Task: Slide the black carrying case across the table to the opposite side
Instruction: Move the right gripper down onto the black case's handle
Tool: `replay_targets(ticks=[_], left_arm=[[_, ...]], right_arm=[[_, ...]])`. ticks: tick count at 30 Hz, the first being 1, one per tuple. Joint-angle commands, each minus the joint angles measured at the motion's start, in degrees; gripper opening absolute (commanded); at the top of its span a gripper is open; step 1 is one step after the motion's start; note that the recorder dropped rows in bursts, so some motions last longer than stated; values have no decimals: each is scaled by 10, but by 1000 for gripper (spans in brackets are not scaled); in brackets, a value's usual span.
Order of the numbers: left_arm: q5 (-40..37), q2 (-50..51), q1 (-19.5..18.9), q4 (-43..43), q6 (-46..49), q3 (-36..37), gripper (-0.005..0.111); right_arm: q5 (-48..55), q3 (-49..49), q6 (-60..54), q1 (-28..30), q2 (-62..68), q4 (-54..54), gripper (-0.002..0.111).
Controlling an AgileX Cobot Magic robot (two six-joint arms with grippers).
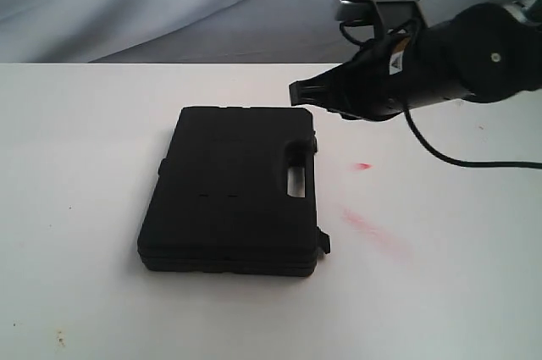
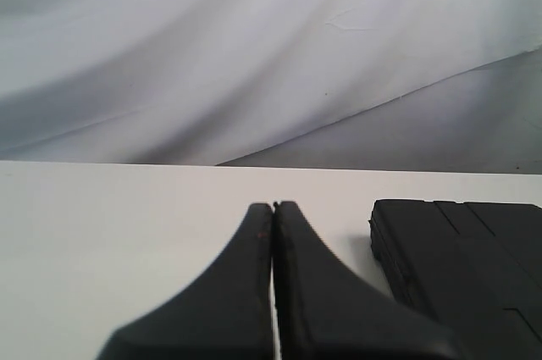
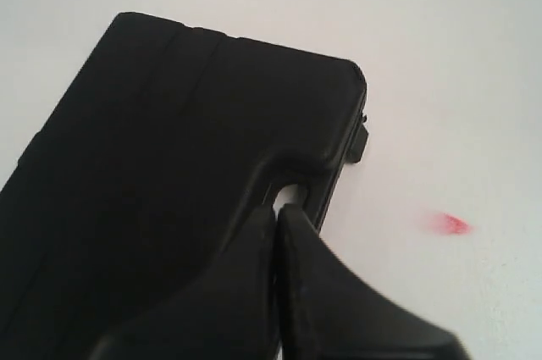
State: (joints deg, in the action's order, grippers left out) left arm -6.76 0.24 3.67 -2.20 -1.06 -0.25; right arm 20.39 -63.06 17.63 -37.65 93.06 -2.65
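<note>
Seen from outside, the case lies flat about mid-table, away from every edge. The right end effector hangs over its far right corner, fingers together. At the left wrist, the left end effector is pressed closed above the table, with the case beside it. At the right wrist, the closed tips hang over the handle cut-out.

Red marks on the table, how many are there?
2. In the exterior view, a small red spot lies right of the case; a faint smear lies nearer the camera. The right arm could hide others.
</note>
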Motion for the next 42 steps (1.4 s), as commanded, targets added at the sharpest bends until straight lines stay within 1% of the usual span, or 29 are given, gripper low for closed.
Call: replay_targets(ticks=[1, 7, 10, 14, 20, 24, 28, 35, 42], left_arm=[[6, -2, -2, -3, -1, 3, 0], [6, -2, -2, -3, -1, 3, 0], [6, -2, -2, -3, -1, 3, 0], [6, -2, -2, -3, -1, 3, 0], [6, -2, -2, -3, -1, 3, 0], [6, -2, -2, -3, -1, 3, 0], [6, -2, -2, -3, -1, 3, 0], [6, -2, -2, -3, -1, 3, 0], [6, -2, -2, -3, -1, 3, 0]], right_arm=[[31, -39, 18, -2, 41, 19, 0], [113, -98, 41, -2, 94, 19, 0], [131, -116, 74, -2, 119, 19, 0], [140, -117, 136, -2, 139, 17, 0], [175, -117, 161, -2, 159, 10, 0], [179, -117, 185, -4, 162, -5, 0], [184, -124, 197, -9, 164, -27, 0], [270, -210, 186, -24, 211, -44, 0], [279, -251, 188, -24, 244, -42, 0]])
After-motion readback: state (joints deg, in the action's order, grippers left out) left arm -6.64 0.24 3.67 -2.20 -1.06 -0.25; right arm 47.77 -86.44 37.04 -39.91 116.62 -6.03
